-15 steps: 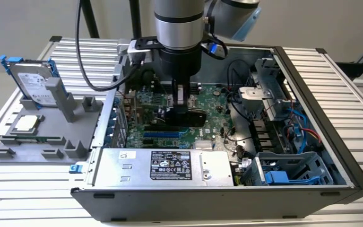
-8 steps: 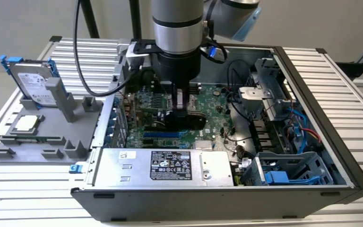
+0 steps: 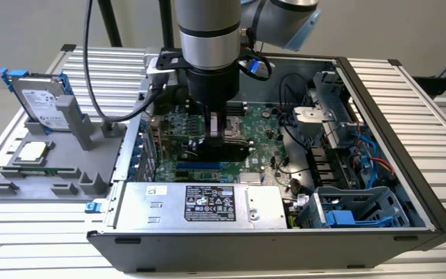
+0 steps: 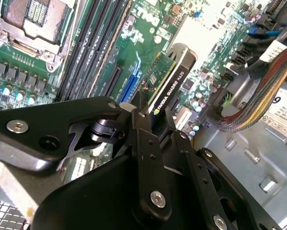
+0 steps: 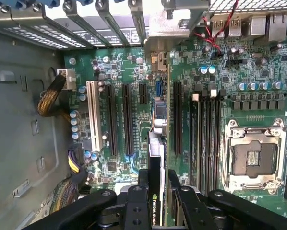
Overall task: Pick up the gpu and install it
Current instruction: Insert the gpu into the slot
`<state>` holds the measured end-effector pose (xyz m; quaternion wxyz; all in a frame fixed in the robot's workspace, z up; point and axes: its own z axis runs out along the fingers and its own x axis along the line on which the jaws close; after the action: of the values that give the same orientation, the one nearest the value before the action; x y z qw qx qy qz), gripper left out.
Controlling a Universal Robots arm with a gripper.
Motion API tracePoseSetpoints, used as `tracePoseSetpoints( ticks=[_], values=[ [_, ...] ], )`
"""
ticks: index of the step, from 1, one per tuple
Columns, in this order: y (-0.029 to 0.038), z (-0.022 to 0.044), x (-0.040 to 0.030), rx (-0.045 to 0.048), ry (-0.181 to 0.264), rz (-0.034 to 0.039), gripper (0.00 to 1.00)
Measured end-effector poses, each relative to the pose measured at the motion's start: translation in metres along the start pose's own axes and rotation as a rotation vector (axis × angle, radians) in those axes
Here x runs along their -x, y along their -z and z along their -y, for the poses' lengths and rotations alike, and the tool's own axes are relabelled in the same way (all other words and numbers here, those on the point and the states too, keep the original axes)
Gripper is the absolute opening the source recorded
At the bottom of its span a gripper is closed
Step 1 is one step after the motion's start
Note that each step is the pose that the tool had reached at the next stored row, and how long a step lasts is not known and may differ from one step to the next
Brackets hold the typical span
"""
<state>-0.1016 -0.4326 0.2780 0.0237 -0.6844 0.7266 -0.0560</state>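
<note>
The gpu (image 4: 168,82) is held edge-on between the clamped fingers of the gripper (image 3: 220,138), low over the motherboard (image 5: 134,76) inside the open computer case (image 3: 409,192). Its lower edge and the slot beneath are hidden in the exterior view — the arm blocks them. White lettering is seen along the card's black edge in both wrist views — small and partly cut off.
</note>
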Motion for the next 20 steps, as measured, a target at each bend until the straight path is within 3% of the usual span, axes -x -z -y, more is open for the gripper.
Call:
tracePoseSetpoints(
  ticks=[14,20],
  values=[
    [-0.0046,-0.0153,-0.0007,0.0001,0.0,-0.0003,0.0],
    [-0.0051,-0.0161,-0.0007,0.0001,0.0,-0.0003,0.0]
  ],
)
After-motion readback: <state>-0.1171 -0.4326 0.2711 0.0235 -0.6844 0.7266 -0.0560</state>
